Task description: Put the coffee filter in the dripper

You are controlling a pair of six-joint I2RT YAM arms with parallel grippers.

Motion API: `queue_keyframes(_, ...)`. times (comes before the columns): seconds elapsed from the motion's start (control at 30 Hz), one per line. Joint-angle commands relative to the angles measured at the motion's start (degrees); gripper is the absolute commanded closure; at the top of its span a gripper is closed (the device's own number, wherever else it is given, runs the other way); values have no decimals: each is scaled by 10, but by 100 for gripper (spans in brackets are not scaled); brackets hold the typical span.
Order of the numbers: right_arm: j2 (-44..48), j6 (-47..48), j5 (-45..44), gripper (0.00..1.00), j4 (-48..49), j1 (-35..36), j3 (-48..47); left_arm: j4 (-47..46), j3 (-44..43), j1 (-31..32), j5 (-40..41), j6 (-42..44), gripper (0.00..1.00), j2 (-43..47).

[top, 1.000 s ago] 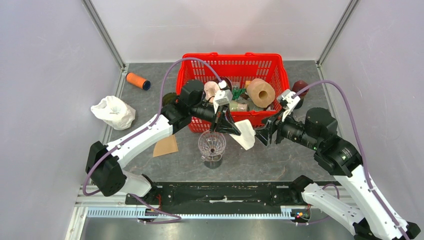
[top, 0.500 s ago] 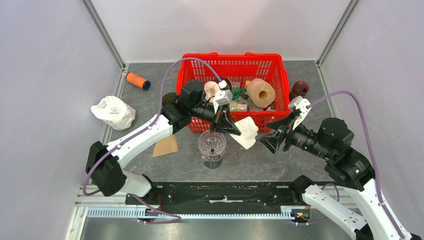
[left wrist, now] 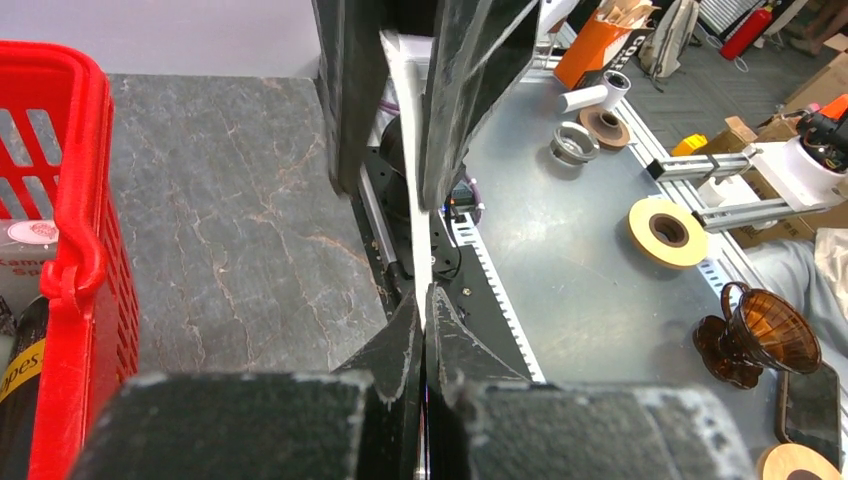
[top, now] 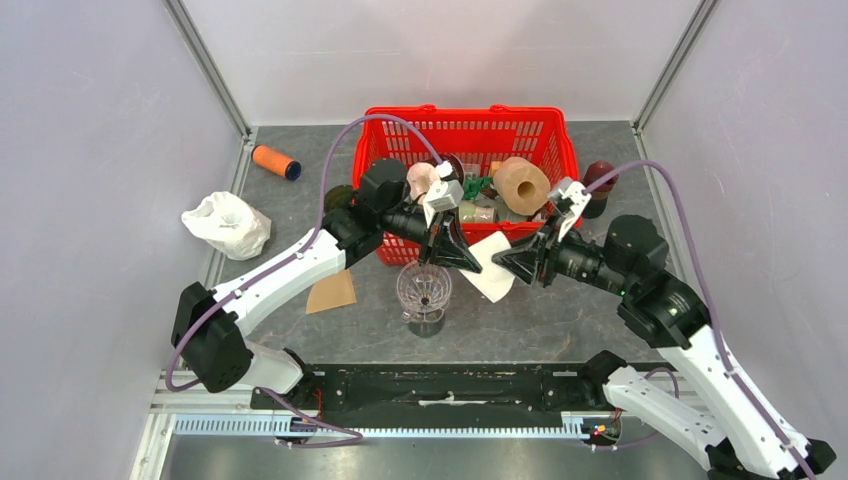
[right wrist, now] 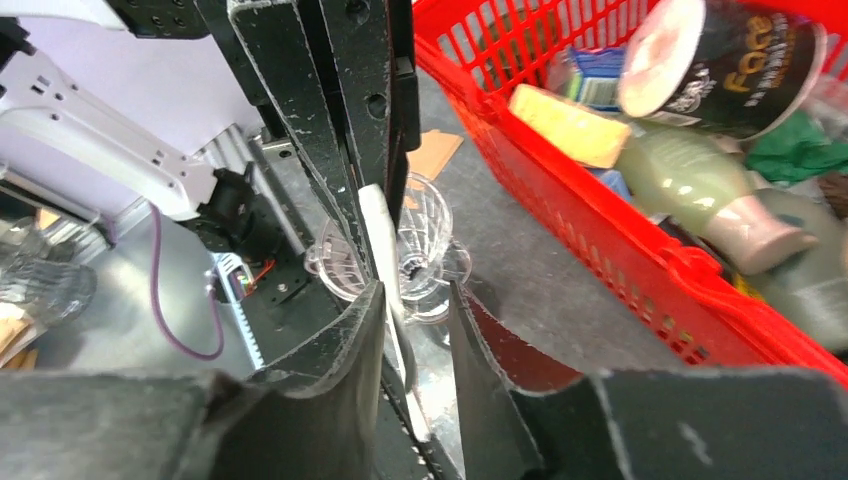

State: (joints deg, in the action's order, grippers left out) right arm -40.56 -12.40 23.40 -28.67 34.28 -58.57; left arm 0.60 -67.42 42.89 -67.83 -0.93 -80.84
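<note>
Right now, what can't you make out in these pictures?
- Top view: whether the right pincer actually touches the coffee filter; its dark fingers overlap the paper.
- Right wrist view: much of the dripper, behind the left pincer and the filter.
- Left wrist view: the filter's shape; it shows edge-on only, as a thin white line.
- Top view: some of the basket's contents, under the left arm.

From above, we see the filter point(top: 492, 285) only in part. The left end effector point(top: 472, 263) and right end effector point(top: 503, 266) cover its near edges, and we cannot tell there whether the right fingers touch it. The left one also hides the dripper's point(top: 424, 290) far rim. In both wrist views the filter shows only edge-on, and the frame cuts off the basket point(left wrist: 90, 170).
</note>
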Motion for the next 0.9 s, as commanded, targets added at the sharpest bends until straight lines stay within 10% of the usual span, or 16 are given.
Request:
queue_keyframes(0.0, -22, -70, 74, 75, 111, 0, 16, -35, -4, 2, -20, -31, 98, 4)
queue_keyframes(0.1, -28, -90, 65, 100, 115, 1, 17, -46, -7, 3, -21, -53, 87, 1)
queue_keyframes(0.23, -31, -135, 23, 100, 144, 1, 32, -124, 5, 4, -26, -130, 37, 0)
queue_keyframes(0.37, -40, -187, -33, 100, 153, 0, 35, -223, 16, 8, -17, -217, 22, -8)
queue_keyframes(0.53, -47, -248, -70, 100, 167, 1, 41, -234, 2, 10, 15, -248, 25, -32)
queue_keyframes(0.87, -20, -293, -112, 100, 159, 1, 60, -327, -34, 8, 25, -399, 98, -101)
